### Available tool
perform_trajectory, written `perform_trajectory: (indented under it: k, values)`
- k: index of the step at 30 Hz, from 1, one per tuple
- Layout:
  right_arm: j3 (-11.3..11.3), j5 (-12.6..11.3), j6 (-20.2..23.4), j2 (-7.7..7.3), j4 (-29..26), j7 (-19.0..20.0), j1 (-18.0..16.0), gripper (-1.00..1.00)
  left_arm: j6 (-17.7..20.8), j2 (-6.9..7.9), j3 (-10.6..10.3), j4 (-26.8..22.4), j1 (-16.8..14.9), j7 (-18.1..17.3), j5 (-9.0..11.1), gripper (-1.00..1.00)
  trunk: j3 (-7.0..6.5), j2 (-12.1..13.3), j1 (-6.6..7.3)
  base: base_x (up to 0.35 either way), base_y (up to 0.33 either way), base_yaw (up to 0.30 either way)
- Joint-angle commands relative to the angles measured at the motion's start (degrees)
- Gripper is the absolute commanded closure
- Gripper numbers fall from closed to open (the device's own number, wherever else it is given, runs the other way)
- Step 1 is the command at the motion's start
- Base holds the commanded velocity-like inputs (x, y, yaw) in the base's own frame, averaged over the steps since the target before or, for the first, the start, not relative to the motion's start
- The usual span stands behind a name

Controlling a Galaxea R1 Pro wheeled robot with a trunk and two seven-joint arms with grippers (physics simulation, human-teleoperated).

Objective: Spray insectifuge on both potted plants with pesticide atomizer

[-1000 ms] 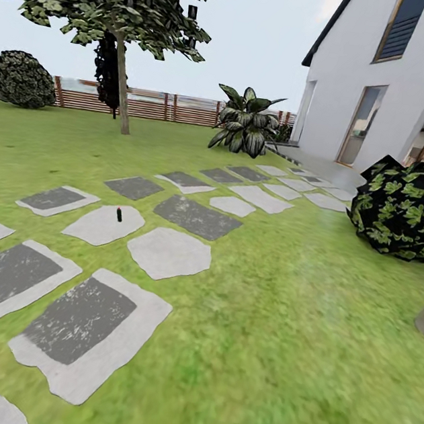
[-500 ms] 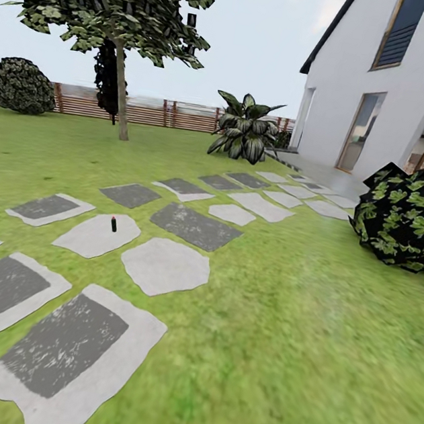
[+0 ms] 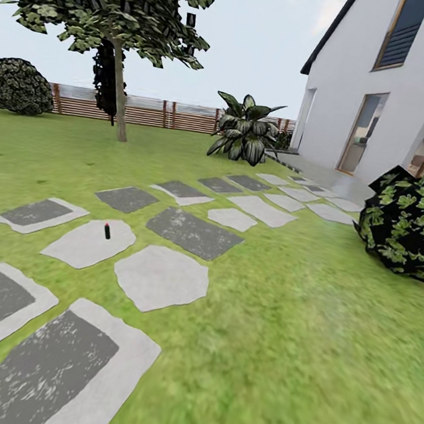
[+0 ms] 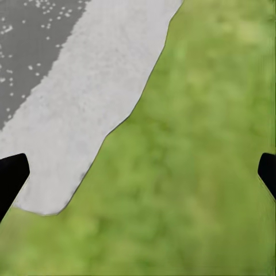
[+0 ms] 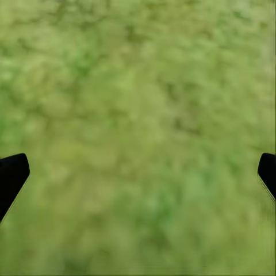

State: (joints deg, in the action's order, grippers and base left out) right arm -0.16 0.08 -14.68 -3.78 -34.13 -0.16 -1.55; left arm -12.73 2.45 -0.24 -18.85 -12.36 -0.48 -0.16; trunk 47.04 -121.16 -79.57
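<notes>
The pesticide atomizer [image 3: 107, 231], a tiny dark bottle with a red top, stands upright on a pale stepping stone [image 3: 88, 242] at the left of the head view, far ahead of me. A rosette of pointed, pale-streaked green leaves [image 3: 245, 128] stands far back near the house corner; it may be one potted plant, and no pot shows. My left gripper [image 4: 138, 178] hangs open over a stone edge [image 4: 86, 115] and grass. Over plain lawn, my right gripper [image 5: 138, 178] is open too, with nothing between its fingers.
Stepping stones [image 3: 161, 278] run from the near left toward the white house [image 3: 392, 96]. A dark leafy bush [image 3: 414, 225] sits at the right. A tree [image 3: 120, 55], a round bush [image 3: 17, 84] and the slatted fence [image 3: 152, 111] line the back.
The whole head view has shifted: the camera moved forward over the lawn, so the stones and the atomizer sit nearer and lower in the picture. The atomizer itself stands as before.
</notes>
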Motion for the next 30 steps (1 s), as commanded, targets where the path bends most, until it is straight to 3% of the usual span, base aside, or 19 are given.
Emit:
perform_trajectory:
  k: [1, 30]
  values:
    - [0.0, 0.0, -0.2, 0.0, 0.0, 0.0, 0.0, -1.0, -0.2, 0.01, 0.0, 0.0, 0.0, 0.0, 0.0, -1.0, 0.05, 0.0, -0.03, 0.34, 0.0, 0.0]
    - [0.1, -0.1, -0.2, 0.0, 0.0, 0.1, 0.0, -1.0, -0.2, 0.01, 0.0, 0.0, 0.0, 0.0, 0.1, -1.0, 0.05, 0.0, -0.03, 0.34, 0.0, 0.0]
